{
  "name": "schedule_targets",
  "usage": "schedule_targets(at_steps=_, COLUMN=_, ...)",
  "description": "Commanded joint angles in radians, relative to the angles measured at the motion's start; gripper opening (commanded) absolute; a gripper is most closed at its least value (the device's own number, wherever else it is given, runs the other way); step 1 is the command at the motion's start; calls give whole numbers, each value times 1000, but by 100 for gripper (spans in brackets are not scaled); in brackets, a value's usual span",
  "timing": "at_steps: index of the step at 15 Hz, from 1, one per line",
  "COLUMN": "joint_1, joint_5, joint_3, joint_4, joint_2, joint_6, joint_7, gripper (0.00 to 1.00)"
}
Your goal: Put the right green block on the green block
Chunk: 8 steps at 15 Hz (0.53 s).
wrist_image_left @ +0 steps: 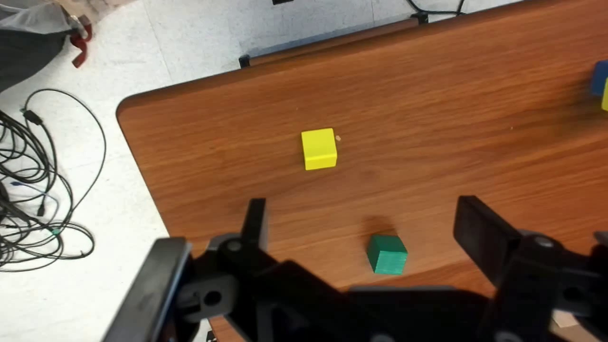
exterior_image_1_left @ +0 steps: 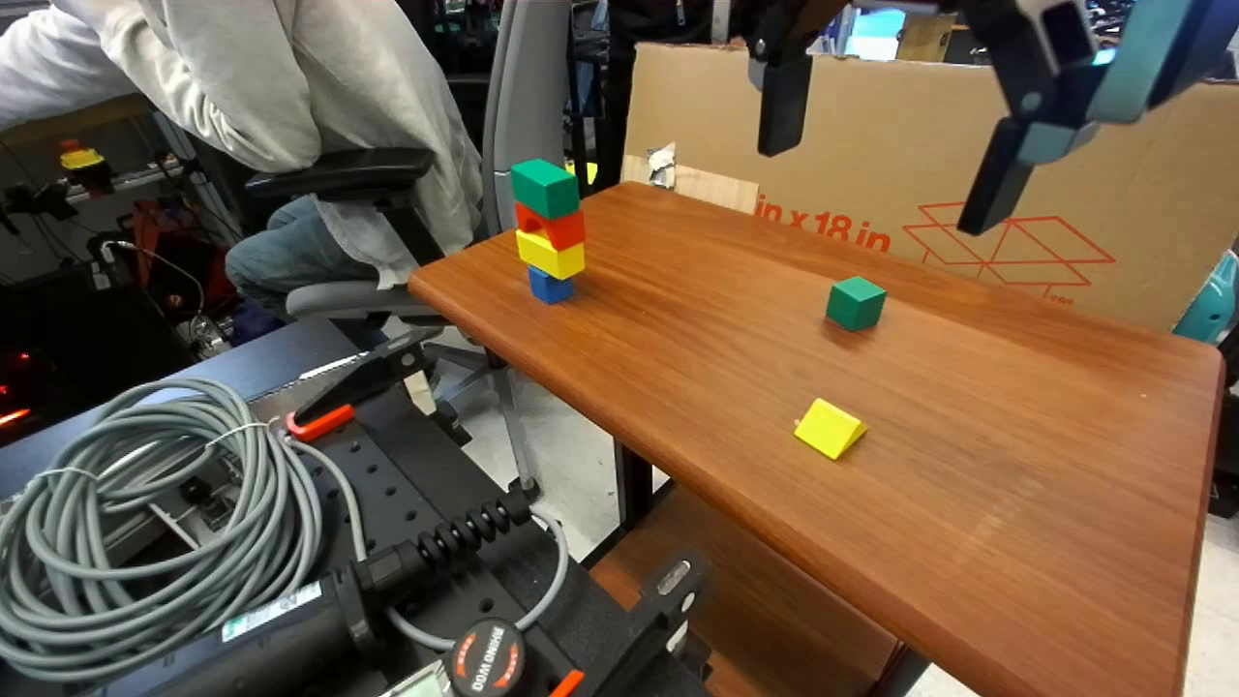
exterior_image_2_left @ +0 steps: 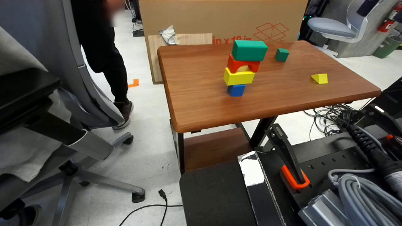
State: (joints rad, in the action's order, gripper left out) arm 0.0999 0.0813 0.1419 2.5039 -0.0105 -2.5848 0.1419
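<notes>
Above the wood-grained table (exterior_image_1_left: 1007, 465) and green cube (exterior_image_1_left: 856, 304), the hand (exterior_image_1_left: 878, 192) gapes.

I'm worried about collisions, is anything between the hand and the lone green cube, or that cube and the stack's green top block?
Nothing visible blocks the hand from the green cube, or that cube from the green top block; the yellow wedge lies off that path.

The cube (exterior_image_1_left: 856, 304) and the top block (exterior_image_2_left: 249, 51) were green, the arch (exterior_image_2_left: 244, 62) below red, the brick (exterior_image_2_left: 239, 77) under that yellow and the lowest block (exterior_image_2_left: 236, 90) blue. The wedge (exterior_image_1_left: 831, 429) was yellow, the gripper (wrist_image_left: 362, 204) black and grey. Darker grain streaked the brown table (exterior_image_1_left: 678, 310); the tan carton (exterior_image_2_left: 220, 18) was printed in red.
</notes>
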Motion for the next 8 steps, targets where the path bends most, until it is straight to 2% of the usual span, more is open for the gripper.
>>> schedule_targets(at_steps=1, joint_1=-10, joint_5=48, joint_3=-32, joint_4=-138, joint_2=171, joint_6=-10, joint_7=14, gripper=100)
schedule_targets(at_steps=8, joint_1=-39, joint_5=-28, joint_3=-86, joint_4=-444, joint_2=530, joint_6=27, joint_7=-94, gripper=100)
